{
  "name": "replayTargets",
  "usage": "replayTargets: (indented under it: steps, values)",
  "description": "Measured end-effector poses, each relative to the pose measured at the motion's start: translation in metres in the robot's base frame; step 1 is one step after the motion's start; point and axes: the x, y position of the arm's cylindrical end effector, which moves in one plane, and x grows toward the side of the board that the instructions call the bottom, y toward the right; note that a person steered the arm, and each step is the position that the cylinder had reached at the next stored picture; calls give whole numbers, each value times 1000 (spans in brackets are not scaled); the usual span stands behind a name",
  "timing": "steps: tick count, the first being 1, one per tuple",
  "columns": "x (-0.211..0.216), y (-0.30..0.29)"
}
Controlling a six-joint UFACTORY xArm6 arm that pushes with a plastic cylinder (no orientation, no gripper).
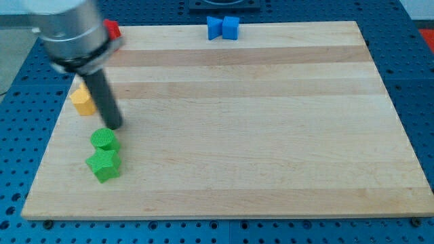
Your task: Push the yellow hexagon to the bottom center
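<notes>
Nearest the view's bottom left sits a green star (103,166), a green cylinder (105,140) touching it above. My tip (114,126), a bare rod grasping nothing, stands just above that cylinder. The yellow hexagon (82,101) lies beside the rod, at the wooden board's (258,135) left edge. Farthest are a red block (112,28) and two blue blocks (224,28).

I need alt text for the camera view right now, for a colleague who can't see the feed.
My tip rests on the wooden board near its left edge, just right of the yellow hexagon and just above a green cylinder with a green star-like block below. Two blue blocks sit at the top edge; a red block is top left.
</notes>
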Motion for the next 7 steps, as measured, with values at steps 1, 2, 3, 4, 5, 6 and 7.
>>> replayTargets:
  steps: [1,2,3,4,5,6,7]
  values:
    - [1,-77]
    - [-1,-84]
    - [-32,-82]
    - [-57,-53]
    - [-57,27]
    - [-56,111]
    - [-56,94]
